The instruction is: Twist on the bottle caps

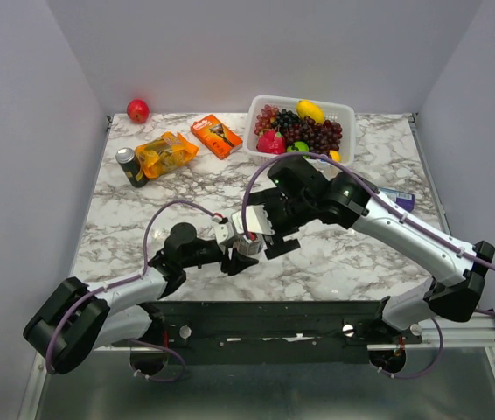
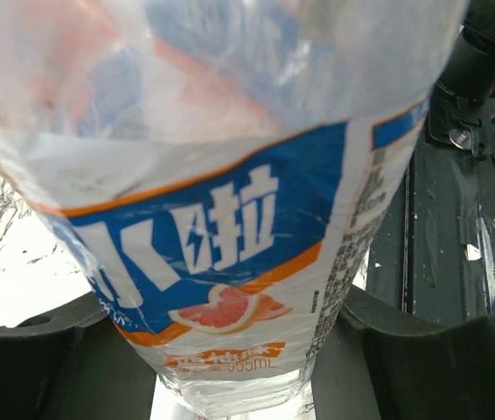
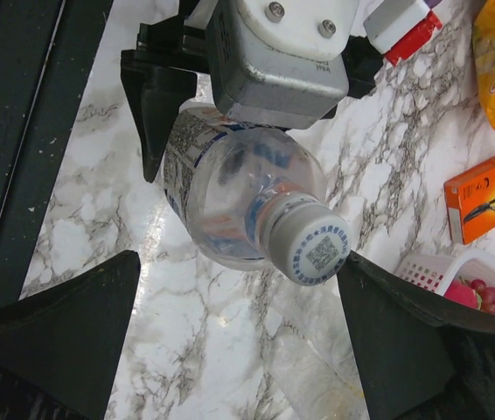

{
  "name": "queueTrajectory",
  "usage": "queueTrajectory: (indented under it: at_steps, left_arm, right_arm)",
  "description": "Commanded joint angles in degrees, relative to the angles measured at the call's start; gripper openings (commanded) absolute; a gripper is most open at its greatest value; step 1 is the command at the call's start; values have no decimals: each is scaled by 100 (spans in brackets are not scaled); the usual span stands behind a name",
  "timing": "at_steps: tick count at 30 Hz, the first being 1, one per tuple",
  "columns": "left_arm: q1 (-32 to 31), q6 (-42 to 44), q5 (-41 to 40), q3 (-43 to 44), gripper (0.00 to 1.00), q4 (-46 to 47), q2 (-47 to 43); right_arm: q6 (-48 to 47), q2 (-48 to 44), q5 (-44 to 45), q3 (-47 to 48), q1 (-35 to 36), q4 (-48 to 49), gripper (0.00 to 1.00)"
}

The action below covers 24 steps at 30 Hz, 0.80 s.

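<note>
A clear plastic bottle [image 3: 230,188] with a blue, white and orange label [image 2: 212,219] is held tilted over the near middle of the table [image 1: 247,245]. My left gripper [image 2: 230,359] is shut on its lower body, its dark fingers [image 2: 422,350] on both sides. A whitish cap [image 3: 315,247] with blue print and a QR code sits on the bottle's neck. My right gripper [image 3: 239,262] is open around the neck end. Its right finger [image 3: 387,324] is at the cap's edge and its left finger [image 3: 73,324] stands well clear. Other caps and bottles are not clearly visible.
A white basket [image 1: 345,112] of fruit stands at the back. A red apple [image 1: 137,110], a dark can [image 1: 129,166], an orange snack bag [image 1: 165,153] and an orange razor box [image 1: 216,136] lie at the back left. A small box [image 1: 398,199] lies behind my right arm.
</note>
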Motion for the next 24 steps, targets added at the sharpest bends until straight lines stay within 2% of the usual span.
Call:
queueTrajectory:
  at_steps: [1, 6, 9, 14, 18, 24]
  left_arm:
    - [139, -157, -95, 147, 0, 399, -2]
    - [148, -113, -148, 120, 0, 381, 15]
    - [148, 19, -104, 129, 0, 311, 41]
    - [148, 256, 71, 138, 0, 56, 50]
    - [131, 292, 203, 173, 0, -41, 68]
    - [131, 292, 221, 279, 0, -129, 77]
  right_arm:
    - [215, -161, 182, -181, 73, -536, 100]
    - [390, -345, 183, -49, 55, -940, 96]
    - [864, -468, 86, -32, -85, -739, 95]
    - [1541, 127, 200, 819, -393, -317, 94]
    - [1384, 349, -115, 1050, -393, 236, 98]
    - [436, 340, -1214, 883, -305, 27, 99]
